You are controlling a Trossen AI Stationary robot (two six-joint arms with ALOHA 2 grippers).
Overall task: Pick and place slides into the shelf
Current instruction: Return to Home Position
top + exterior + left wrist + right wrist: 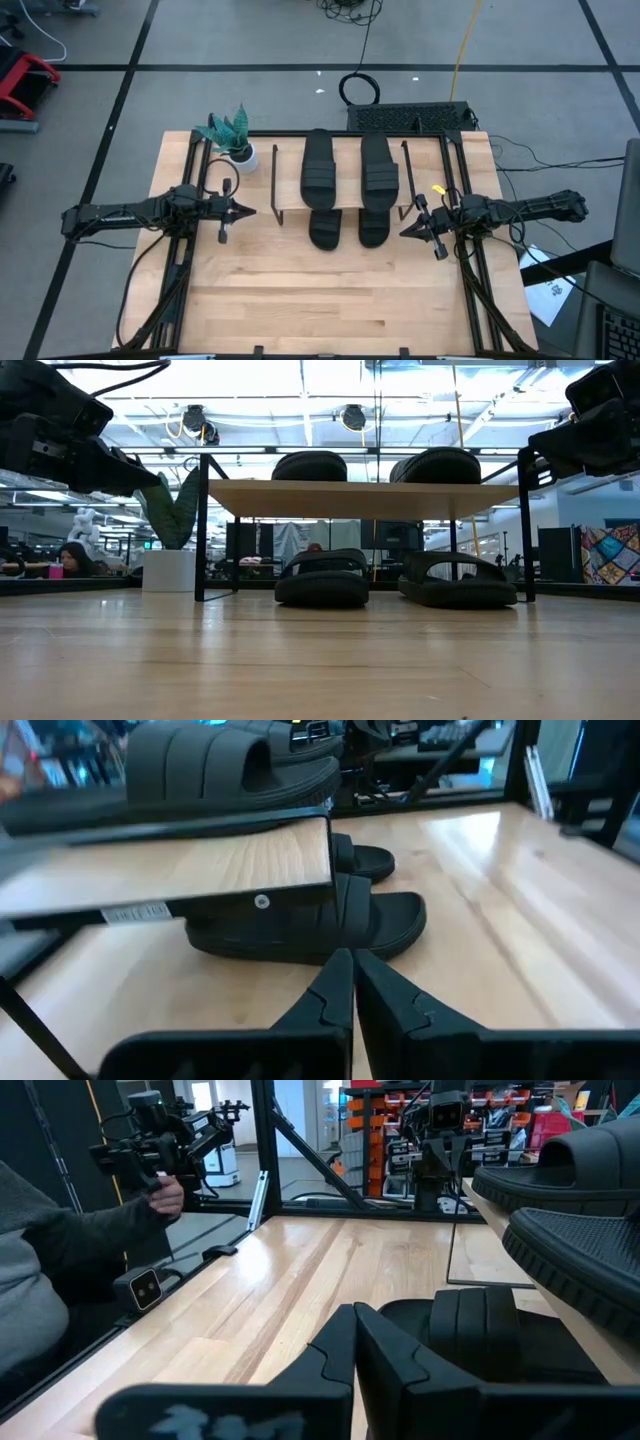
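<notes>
the light wooden bench (300, 300) fills the middle of the high view, with a dark arm reaching in over each side edge. past the bench's edge in the right wrist view, a person (40, 1270) in a grey sleeve holds a dark device. the shelf (345, 170) stands toward the far edge of the bench, midway between the two arms, its pale board on thin black wire legs. all four black slides are at the shelf. the left top slide (320, 168) and the right top slide (379, 168) lie side by side on the board, with a narrow strip of bare wood between them. the left lower slide (325, 230) and the right lower slide (373, 230) sit on the bench under the board, straps up, their near ends sticking out past the board's front edge. in the low view they rest just apart from each other between the shelf's legs. a small plant (235, 140) in a white pot stands on the bench just beside the shelf's left legs. the left pincer (250, 211) hangs above the bench to the left of the shelf, pointing toward it, its fingers (335, 985) pressed together and holding nothing. the right pincer (404, 231) hangs at the shelf's right side, near the right lower slide, its fingers (340, 1335) likewise closed tight with nothing between them.
</notes>
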